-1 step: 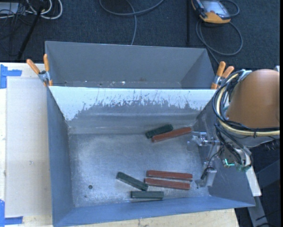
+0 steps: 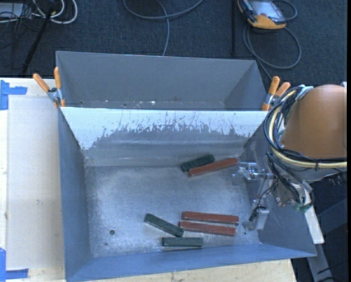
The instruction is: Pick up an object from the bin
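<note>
Arm: reaches in from the right, with an orange cover and cables at its wrist
Claw: low at the right side of the bin, close to the floor; released or clenched, I cannot tell
Nearest things: a brown stick and a second brown stick side by side, their right ends just beside the claw
Left of them: a tilted green stick and a flat green stick
Farther back: a dark green bar touching a brown bar
</note>
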You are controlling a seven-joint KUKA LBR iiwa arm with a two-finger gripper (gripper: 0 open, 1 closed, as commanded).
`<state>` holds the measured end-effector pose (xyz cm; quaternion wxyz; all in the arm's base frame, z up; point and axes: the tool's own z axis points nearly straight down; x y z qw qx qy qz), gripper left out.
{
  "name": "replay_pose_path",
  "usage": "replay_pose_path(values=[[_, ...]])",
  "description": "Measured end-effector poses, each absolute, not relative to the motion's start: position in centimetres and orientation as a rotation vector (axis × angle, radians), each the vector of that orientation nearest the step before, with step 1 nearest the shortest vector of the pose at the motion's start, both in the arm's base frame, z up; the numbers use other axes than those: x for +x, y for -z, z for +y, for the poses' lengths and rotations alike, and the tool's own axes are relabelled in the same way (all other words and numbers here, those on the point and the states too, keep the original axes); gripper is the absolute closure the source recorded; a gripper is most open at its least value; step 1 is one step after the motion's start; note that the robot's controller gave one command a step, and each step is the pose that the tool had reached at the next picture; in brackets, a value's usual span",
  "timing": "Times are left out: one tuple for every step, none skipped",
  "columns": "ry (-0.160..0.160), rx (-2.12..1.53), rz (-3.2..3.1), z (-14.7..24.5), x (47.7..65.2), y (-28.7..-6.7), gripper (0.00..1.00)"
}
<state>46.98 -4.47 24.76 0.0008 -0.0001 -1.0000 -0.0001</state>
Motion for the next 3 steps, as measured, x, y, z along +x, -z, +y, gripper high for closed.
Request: replay_pose_path(values=[[0.000,0.058,-3.146,-4.2,48.4,-16.6,0.00],[0.001,0.114,-3.134,-3.9,48.9,-13.5,0.00],[0.001,0.096,-3.141,-3.5,50.2,-14.1,0.00]])
